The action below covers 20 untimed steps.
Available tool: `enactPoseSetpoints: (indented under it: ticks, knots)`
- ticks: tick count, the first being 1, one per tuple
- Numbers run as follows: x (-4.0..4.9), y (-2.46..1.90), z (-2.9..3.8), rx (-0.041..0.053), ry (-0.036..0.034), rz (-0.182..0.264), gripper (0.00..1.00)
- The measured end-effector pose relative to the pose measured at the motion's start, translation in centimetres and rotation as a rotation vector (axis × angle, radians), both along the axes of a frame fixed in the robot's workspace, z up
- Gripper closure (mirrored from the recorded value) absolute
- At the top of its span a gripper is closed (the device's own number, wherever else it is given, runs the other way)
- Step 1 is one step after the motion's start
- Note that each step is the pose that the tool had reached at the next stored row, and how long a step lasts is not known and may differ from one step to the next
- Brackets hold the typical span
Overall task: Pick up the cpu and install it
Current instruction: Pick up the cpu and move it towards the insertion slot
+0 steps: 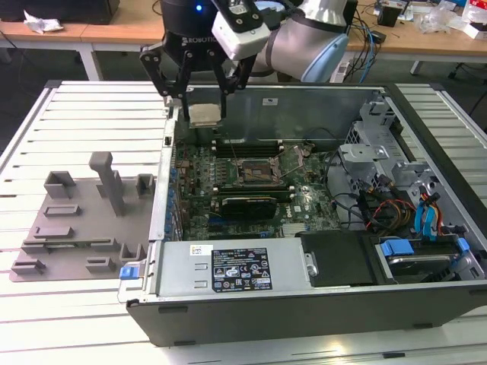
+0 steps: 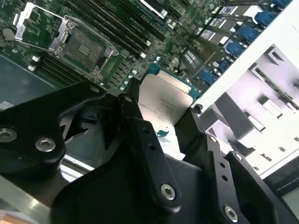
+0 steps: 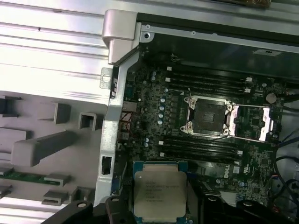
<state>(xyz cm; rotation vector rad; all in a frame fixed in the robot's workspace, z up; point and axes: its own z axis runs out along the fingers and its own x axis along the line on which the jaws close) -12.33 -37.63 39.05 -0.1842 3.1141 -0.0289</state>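
The tool [image 1: 204, 109] is pinching the cpu [image 1: 205, 115] by opposite edges and holds it in the air over the open computer case [image 1: 327, 103], close to one case wall. The cpu's silvery top faces the cameras in both wrist views. In the exterior view the cpu hangs at about 10 o'clock from the motherboard socket [image 1: 253, 172], well apart from it. The socket's metal frame [image 3: 250, 122] is flipped open. The grey tray [image 1: 76, 228] lies on the slatted surface [image 1: 84, 114] at 9 o'clock of the case.
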Motion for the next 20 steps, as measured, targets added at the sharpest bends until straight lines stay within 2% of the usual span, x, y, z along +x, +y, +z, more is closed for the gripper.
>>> enactPoseSetpoints:
  ticks: [4,6,7,9,14,16,18,20]
  knots:
    - [1.96,0.1,-0.03,0.0,0.0,0.0,0.45]
    - [2.65,0.16,-0.06,0.0001,0.0,0.0,0.45]
    - [3.35,0.27,-0.1,0.0,0.0003,0.0,0.45]
    - [3.86,0.38,-0.18,0.0,0.0005,0.0,0.45]
    - [5.76,1.22,-0.87,0.0,0.0021,0.0,0.45]
    - [6.14,1.48,-1.15,0.0001,0.0025,0.0,0.45]
    - [6.75,1.98,-1.65,0.0001,0.0034,0.0,0.45]
    - [7.1,2.31,-1.99,0.0001,0.0038,0.0,0.45]
